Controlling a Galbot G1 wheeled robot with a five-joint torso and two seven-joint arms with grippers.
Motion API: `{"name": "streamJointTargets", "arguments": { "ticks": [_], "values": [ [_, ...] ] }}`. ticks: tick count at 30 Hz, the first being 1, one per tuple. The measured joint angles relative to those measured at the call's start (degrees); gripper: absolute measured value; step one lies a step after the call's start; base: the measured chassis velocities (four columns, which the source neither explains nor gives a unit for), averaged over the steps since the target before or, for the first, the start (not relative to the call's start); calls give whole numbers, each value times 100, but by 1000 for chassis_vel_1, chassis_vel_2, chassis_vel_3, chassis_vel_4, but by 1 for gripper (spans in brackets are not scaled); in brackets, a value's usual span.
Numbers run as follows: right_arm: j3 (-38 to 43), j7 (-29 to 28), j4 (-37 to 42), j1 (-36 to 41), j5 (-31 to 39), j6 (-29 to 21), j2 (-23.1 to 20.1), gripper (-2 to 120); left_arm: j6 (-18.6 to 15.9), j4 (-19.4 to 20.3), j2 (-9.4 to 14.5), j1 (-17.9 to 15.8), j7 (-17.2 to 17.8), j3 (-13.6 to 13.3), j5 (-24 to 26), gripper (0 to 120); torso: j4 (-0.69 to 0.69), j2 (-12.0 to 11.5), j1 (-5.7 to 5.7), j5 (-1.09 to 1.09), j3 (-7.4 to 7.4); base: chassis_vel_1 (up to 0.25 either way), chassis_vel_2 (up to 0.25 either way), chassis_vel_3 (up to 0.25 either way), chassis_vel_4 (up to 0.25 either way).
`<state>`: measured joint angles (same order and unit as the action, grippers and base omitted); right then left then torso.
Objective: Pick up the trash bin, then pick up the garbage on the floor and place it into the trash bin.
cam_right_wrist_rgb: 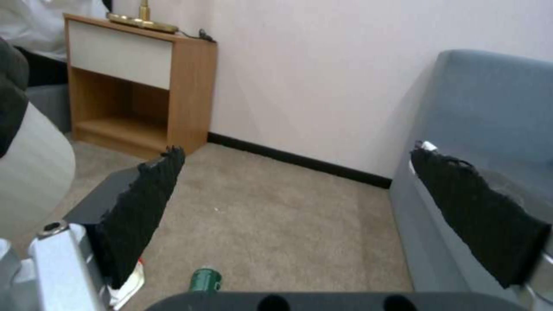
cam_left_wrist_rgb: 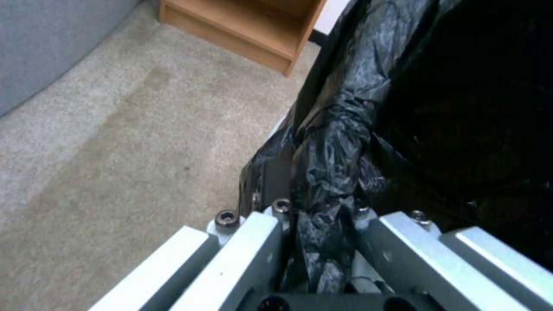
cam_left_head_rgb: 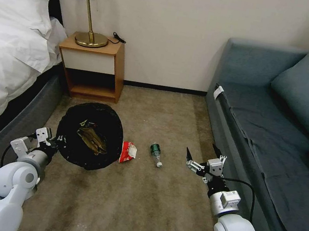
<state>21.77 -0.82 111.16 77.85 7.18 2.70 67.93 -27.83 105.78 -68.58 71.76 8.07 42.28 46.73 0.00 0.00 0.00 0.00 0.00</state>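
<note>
Holding the bin steady matters most now: the left tool pinches the black bag at the bin's rim, and that thin plastic could slip or tear, so any lift looks best kept slow and level. Two wrappers already lie inside the bin. Just beside the bin sits the red wrapper, with the bottle a little beyond it on the carpet. The right tool hangs high beyond the bottle from the bin, spread wide, forearm angled toward the bottle.
</note>
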Motion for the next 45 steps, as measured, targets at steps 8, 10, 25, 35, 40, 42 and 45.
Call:
{"name": "streamJointTargets", "arguments": {
  "ticks": [8,10,25,35,40,42,45],
  "values": [
    [-25,8,-72,-34,0,2,1,100,-2,-18,-12,-9,1,6,7,0,0,0,0,0,0,-77,57,72,-72],
    [-28,11,-86,-43,0,3,1,100,-2,-24,-14,-15,1,9,9,0,-1,0,0,0,0,-58,54,74,-69],
    [-70,29,-171,-75,-2,19,2,100,-4,-60,-39,-43,1,28,13,0,0,0,0,0,0,-88,95,90,-83],
    [-155,31,-234,-128,-10,33,16,100,-5,-66,-46,-44,1,58,16,0,0,0,0,0,0,-104,98,104,-102],
    [-246,59,-323,-144,-22,242,17,100,-6,-77,-45,-45,4,63,21,0,0,0,0,0,0,-126,131,123,-129],
    [-272,96,-355,-147,-19,278,8,100,-5,-89,-45,-45,5,65,18,0,0,0,0,0,0,-134,146,136,-154],
    [-364,162,-434,-226,28,298,-79,100,-6,-122,-43,-45,9,74,-24,0,-1,0,0,1,0,-126,129,104,-143]
  ]
}}
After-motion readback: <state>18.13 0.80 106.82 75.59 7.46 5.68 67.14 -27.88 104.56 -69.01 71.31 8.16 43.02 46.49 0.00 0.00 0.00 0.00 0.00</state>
